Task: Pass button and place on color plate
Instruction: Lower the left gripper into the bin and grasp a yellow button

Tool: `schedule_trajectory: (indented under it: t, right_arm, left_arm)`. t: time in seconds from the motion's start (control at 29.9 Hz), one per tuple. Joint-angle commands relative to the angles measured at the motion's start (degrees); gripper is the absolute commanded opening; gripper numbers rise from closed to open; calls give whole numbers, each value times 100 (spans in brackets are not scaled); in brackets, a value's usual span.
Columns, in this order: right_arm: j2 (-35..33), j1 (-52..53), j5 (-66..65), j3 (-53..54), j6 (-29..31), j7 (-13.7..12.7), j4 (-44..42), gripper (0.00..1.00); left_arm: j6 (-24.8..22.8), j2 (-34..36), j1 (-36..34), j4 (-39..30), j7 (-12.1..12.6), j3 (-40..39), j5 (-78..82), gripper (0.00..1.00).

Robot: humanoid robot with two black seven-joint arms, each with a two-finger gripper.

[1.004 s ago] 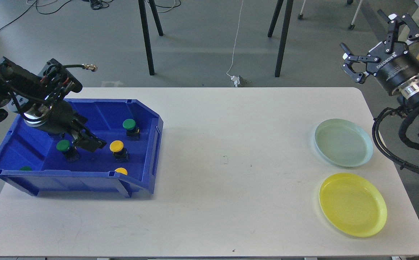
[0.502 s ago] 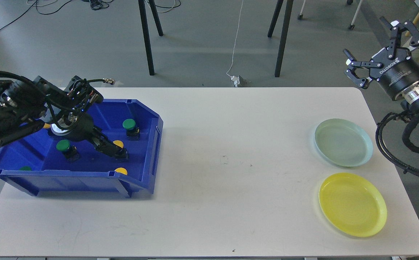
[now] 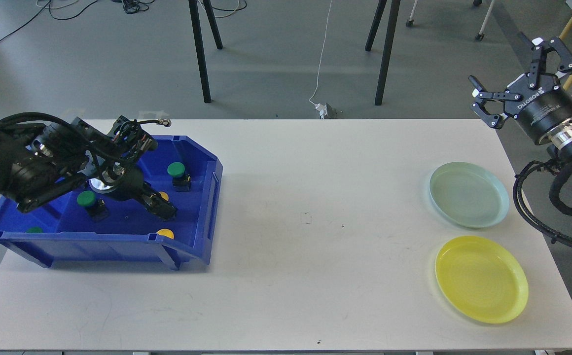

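A blue bin [image 3: 93,246] stands at the table's left and holds several push buttons. Green buttons sit at the back right [image 3: 176,170] and at the left middle [image 3: 86,198]. One yellow button [image 3: 165,233] lies by the front wall. My left gripper [image 3: 161,208] reaches down into the bin, right over another yellow button [image 3: 164,196] that is mostly hidden; the dark fingers cannot be told apart. My right gripper [image 3: 512,65] is open and empty, raised beyond the table's far right corner. A pale green plate [image 3: 468,195] and a yellow plate [image 3: 481,278] lie at the right.
A green cap [image 3: 34,230] peeks over the bin's front left rim. Black stand legs [image 3: 199,49] and a white cable [image 3: 321,54] are on the floor behind the table. The right arm's cable loop [image 3: 532,212] hangs beside the plates.
My left arm has swung right and lower inside the bin, bringing the gripper from beside the green button onto the yellow button. The right gripper has shifted slightly right.
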Motion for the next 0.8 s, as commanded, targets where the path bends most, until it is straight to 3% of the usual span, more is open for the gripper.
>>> schedule_trajectory:
  t: [0.0,0.07,0.2,0.37,0.47,0.5,0.77]
  right_arm:
    - [-25,-44,3,0,0,0,-1,99]
    - [-25,-79,3,0,0,0,-1,99]
    - [-25,-123,3,0,0,0,-1,99]
    - [-25,-176,3,0,0,0,-1,99]
    - [-25,-229,3,0,0,0,-1,99]
    - [-25,-238,3,9,0,0,-1,99]
    - [-25,-282,3,9,0,0,-1,99]
  left_arm:
    - [0,-45,66,119,0,2,0,97]
    - [0,-36,93,119,0,2,0,90]
    - [0,-36,119,128,0,28,17,61]
    - [0,-28,181,128,0,28,8,50]
    - [0,-36,189,119,0,37,52,11]
    - [0,-36,189,110,0,37,52,5]
    - [0,-28,146,102,0,19,52,0]
